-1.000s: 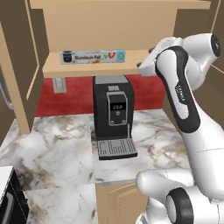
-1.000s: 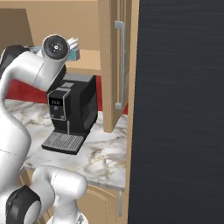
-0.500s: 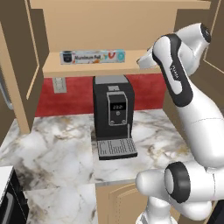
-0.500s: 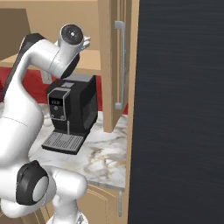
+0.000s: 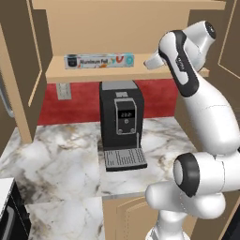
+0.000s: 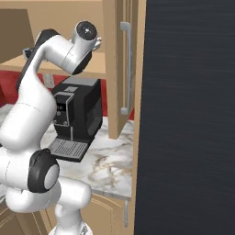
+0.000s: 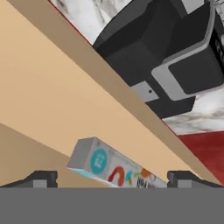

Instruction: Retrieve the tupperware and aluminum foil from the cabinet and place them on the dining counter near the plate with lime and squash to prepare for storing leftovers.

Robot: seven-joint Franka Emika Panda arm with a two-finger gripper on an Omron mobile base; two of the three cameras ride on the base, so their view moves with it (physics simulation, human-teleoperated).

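The aluminum foil (image 5: 99,61) lies on the cabinet (image 5: 117,72) shelf above the black coffee machine (image 5: 119,124), its near end in view between the wide-open gripper (image 7: 111,178), itself hidden behind the arm from the base.

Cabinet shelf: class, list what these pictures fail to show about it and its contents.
- Tupperware: none identifiable; the arm covers the shelf's right end in the left base view.
- Aluminum foil: far end cut off at the hand view's bottom.
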